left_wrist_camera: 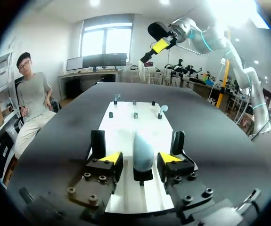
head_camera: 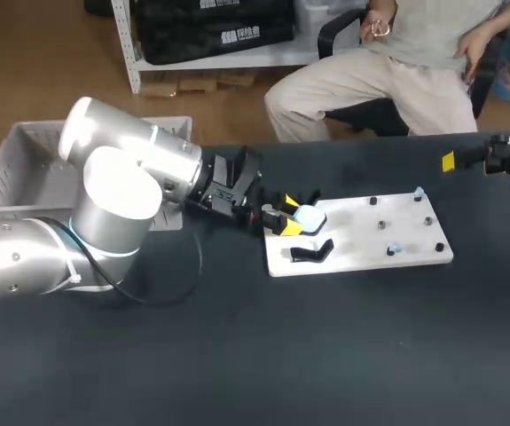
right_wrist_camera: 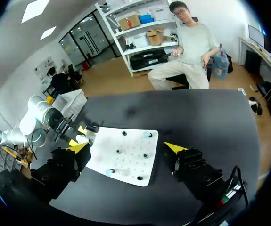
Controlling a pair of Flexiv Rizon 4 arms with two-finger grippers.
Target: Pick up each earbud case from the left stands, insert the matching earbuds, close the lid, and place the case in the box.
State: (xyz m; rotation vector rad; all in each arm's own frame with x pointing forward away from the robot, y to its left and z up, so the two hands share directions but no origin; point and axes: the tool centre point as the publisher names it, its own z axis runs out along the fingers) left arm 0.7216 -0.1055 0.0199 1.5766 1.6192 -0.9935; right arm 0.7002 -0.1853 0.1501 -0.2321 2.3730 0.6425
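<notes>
I see a pale blue earbud case point(left_wrist_camera: 143, 149) standing upright on a black stand point(left_wrist_camera: 143, 175) at the left end of the white board point(head_camera: 361, 257). A second black stand point(head_camera: 312, 252) lies just beside it. Two pale earbuds point(head_camera: 419, 192) sit on pegs near the board's right end. The grey box point(head_camera: 24, 169) rests at the worktop's far left.

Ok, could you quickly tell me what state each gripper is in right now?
Left gripper: open, earbud case between its fingers, not gripped.
Right gripper: open, holding nothing.
</notes>
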